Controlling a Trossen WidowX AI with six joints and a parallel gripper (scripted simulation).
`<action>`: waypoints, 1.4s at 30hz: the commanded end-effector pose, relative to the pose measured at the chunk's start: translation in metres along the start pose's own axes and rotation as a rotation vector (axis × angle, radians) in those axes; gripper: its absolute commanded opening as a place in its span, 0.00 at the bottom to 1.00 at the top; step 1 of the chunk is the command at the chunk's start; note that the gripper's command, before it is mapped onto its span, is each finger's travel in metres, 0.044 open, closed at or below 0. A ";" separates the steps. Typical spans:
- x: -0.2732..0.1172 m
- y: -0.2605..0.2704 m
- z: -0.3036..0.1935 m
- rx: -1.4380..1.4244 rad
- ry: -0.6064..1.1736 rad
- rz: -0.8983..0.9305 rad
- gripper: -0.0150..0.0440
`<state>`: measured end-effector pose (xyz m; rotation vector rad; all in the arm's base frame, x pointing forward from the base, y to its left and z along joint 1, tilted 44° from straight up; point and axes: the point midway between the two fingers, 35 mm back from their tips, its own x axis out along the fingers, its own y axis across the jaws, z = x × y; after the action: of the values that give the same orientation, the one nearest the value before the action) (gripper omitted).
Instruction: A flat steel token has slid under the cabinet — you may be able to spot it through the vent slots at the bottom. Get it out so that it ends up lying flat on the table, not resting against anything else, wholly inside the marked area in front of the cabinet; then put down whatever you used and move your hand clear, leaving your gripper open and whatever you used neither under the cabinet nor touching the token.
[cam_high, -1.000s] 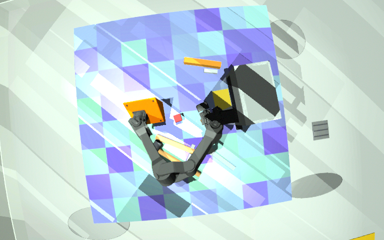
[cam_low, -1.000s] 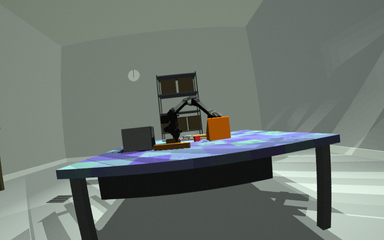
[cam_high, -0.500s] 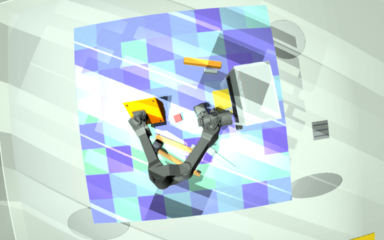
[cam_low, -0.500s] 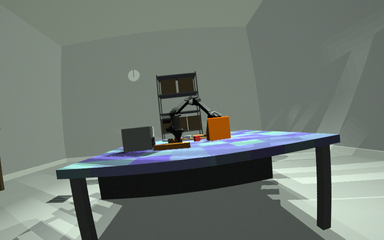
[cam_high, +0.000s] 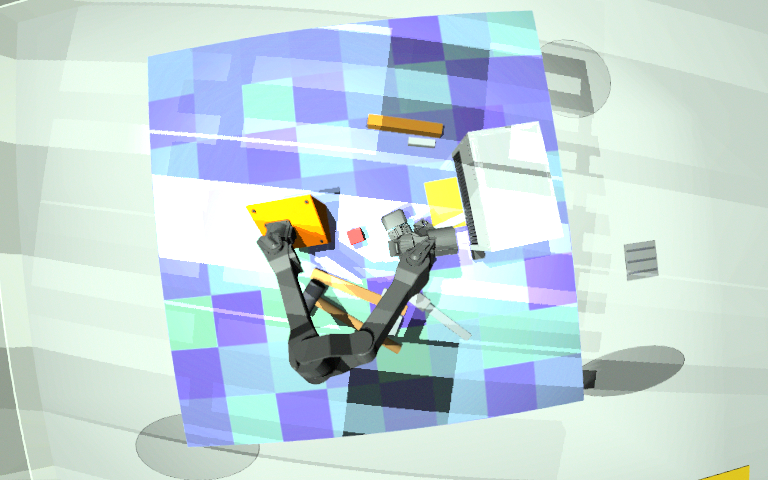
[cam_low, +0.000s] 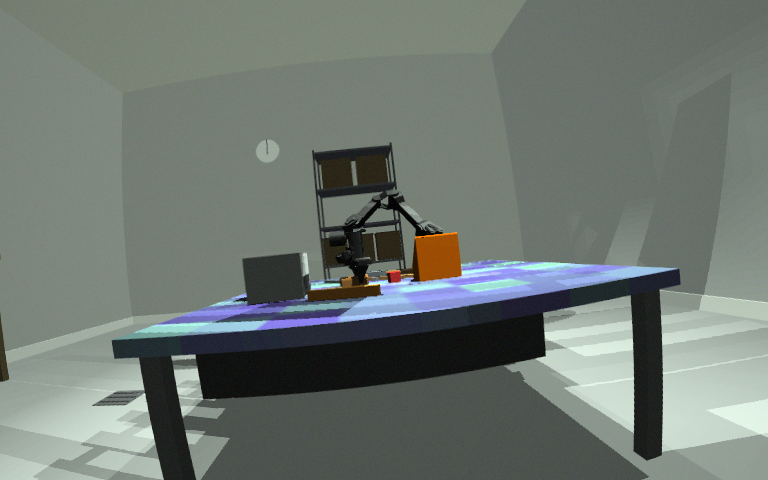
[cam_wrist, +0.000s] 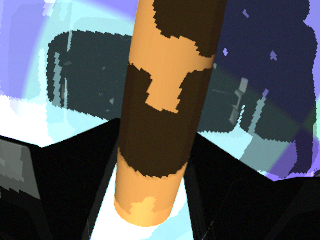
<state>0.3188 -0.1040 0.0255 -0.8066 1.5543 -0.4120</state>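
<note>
The white cabinet (cam_high: 521, 198) (cam_low: 272, 277) stands at the right of the table in the top view, its dark vent slots (cam_high: 464, 192) facing left. I cannot see the token. The yellow marked area (cam_high: 441, 198) lies in front of the slots; its lower part is close to my hand. My gripper (cam_low: 360, 279) (cam_wrist: 154, 132) is low over the table, beside the cabinet's front, and shut on a round tan rod (cam_wrist: 145, 195). One rod end shows between the fingers in the wrist view; its far end is out of that view. In the top view the hand hides the fingertips.
A red cube (cam_high: 355, 236) (cam_low: 393, 276) lies between my hand and the orange box (cam_high: 294, 206) (cam_low: 438, 257). An orange bar (cam_high: 404, 125) (cam_low: 343, 292) and small white block (cam_high: 421, 142) lie beyond the marked area. Tan sticks (cam_high: 345, 283) and a grey strip (cam_high: 447, 319) lie near my arm.
</note>
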 end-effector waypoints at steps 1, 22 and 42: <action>0.001 0.001 -0.005 -0.006 0.003 0.001 0.25; 0.001 -0.001 -0.030 -0.006 0.004 0.001 0.25; 0.001 -0.003 -0.055 -0.007 0.005 0.001 0.25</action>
<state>0.2708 -0.1165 0.0362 -0.8086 1.5567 -0.4116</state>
